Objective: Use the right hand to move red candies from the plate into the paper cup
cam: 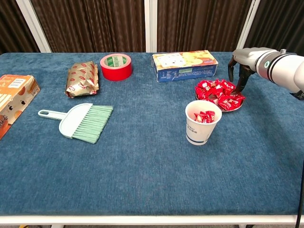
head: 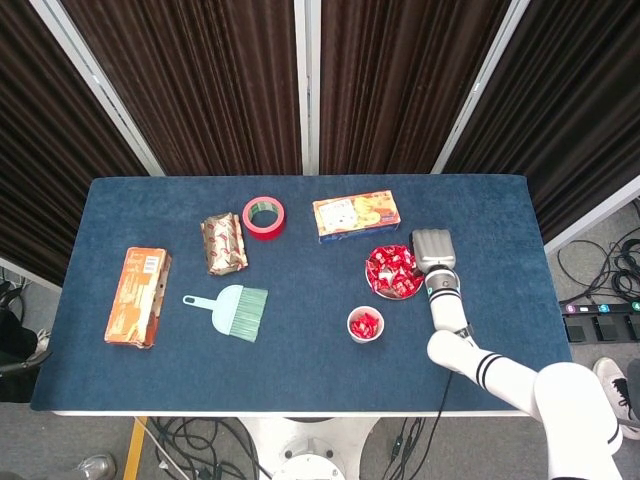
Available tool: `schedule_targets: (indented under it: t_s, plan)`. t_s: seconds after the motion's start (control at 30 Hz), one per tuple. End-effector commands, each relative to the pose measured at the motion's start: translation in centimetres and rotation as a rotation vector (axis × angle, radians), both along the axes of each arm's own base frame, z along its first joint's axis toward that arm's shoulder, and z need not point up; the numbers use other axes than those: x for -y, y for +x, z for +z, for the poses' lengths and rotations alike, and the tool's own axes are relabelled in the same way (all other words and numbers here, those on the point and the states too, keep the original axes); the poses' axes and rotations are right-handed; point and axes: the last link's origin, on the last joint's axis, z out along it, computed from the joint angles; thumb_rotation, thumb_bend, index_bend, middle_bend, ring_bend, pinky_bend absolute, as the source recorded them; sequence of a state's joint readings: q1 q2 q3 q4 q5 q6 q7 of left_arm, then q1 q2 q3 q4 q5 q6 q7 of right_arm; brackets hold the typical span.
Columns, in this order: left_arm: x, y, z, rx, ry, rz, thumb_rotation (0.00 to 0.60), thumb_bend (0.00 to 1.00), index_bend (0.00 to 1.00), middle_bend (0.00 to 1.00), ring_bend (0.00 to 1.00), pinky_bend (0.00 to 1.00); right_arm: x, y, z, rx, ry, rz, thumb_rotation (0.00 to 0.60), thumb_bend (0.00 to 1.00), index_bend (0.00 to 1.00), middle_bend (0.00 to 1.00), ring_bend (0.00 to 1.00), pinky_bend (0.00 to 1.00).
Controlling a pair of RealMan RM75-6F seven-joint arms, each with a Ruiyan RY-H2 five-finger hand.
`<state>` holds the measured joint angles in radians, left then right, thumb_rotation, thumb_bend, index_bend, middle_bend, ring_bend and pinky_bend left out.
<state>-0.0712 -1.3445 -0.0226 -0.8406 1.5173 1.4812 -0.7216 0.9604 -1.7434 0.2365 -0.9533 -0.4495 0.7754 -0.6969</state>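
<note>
Several red candies point(head: 394, 270) point(cam: 219, 93) are heaped on a small metal plate point(head: 373, 285) point(cam: 229, 109) right of the table's middle. Just in front of it stands a white paper cup point(head: 365, 325) point(cam: 203, 124) with a few red candies inside. My right hand point(head: 432, 249) point(cam: 241, 71) hangs over the plate's right edge with its fingers pointing down and apart, their tips just above the candies; I see nothing held in it. My left hand is out of both views.
A yellow and blue biscuit box point(head: 356, 215) point(cam: 186, 65) lies behind the plate. Further left are a red tape roll point(head: 263, 217), a brown foil bag point(head: 223, 243), a green hand brush point(head: 230, 308) and an orange box point(head: 137, 296).
</note>
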Motion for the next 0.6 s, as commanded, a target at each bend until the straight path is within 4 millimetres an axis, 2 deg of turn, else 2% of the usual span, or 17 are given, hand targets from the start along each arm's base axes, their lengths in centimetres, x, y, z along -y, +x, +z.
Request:
schedule_targets:
  t_s: [0.03,0.6]
  plan:
    - [-0.02,0.01,-0.01,-0.001,0.000,-0.001,0.438,0.09,0.14,0.14,0.05,0.19,0.07,0.00,-0.16,0.001,0.002,-0.002,0.600,0.11,0.51,1.00,1.00,0.94]
    - [-0.13,0.23,0.00,-0.005,-0.001,-0.006,0.437,0.09,0.14,0.14,0.05,0.19,0.27,-0.21,-0.81,0.000,0.023,-0.012,0.600,0.15,0.54,1.00,1.00,0.94]
